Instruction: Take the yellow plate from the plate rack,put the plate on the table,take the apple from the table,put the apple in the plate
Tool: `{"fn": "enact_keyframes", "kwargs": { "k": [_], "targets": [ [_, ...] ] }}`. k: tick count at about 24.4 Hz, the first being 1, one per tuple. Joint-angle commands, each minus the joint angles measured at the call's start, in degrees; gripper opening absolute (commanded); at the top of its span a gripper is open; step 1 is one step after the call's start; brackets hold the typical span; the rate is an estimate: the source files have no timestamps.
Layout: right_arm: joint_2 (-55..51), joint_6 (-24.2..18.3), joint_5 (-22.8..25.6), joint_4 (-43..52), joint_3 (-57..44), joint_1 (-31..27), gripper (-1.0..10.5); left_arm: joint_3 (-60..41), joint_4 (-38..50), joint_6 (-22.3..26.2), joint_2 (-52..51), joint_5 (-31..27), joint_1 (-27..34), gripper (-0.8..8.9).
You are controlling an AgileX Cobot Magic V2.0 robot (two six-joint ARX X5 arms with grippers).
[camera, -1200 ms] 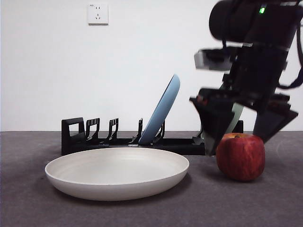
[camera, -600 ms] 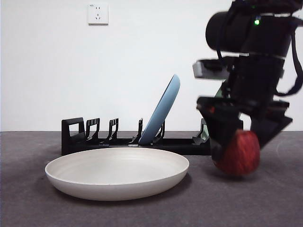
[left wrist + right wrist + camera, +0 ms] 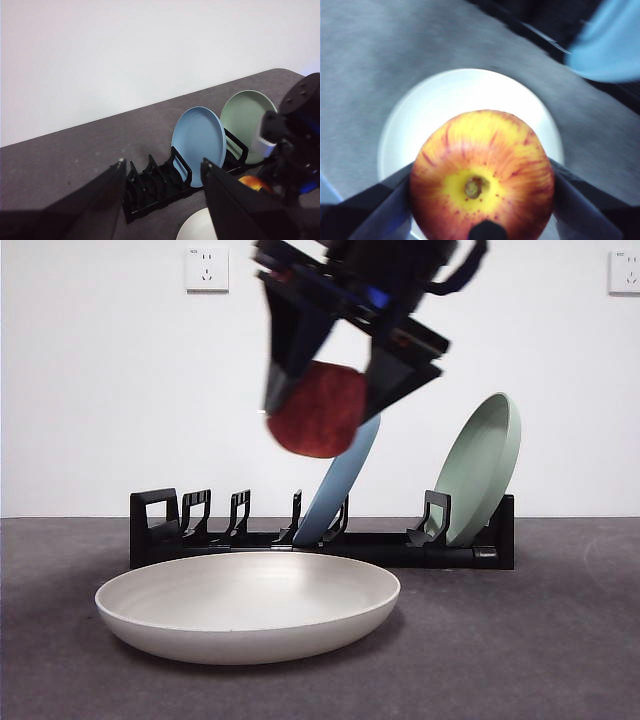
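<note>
Right hand (image 3: 325, 405) had the apple (image 3: 318, 410) clamped tight, hanging high above the yellow plate (image 3: 247, 608), lined up for dropping; left hand (image 3: 162, 200) gaped empty.

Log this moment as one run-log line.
step: carry apple to plate | right tool: shut on apple, in the air above yellow plate | left tool: open, waiting | plate: on table before plate rack
</note>
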Motion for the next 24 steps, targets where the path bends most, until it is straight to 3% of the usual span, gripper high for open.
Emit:
{"fn": "enact_keyframes", "kwargs": {
  "k": [1, 13, 15, 20, 24],
  "targets": [
    [3.74, 0.39, 0.04, 0.22, 1.62, 1.18, -0.1, -0.24, 0.20, -0.31, -0.13, -0.11, 0.15, 2.51],
    [19.39, -0.35, 1.60, 0.24, 4.13, 4.11, 0.0, -0.24, -2.40, -0.37, -0.13, -0.11, 0.15, 2.51],
    [19.39, -0.37, 1.51, 0.24, 4.13, 4.11, 0.7, -0.24, -2.84, -0.37, -0.13, -0.11, 0.15, 2.51],
    [19.39, -0.33, 1.66, 0.04, 4.13, 4.26, 4.1, -0.24, -3.61, -0.44, -0.13, -0.11, 0.15, 2.51],
    [19.39, -0.33, 1.46, 0.07, 4.13, 4.44, 4.9, -0.24, -4.04, -0.46, -0.13, -0.09, 0.15, 2.51]
  ]
}}
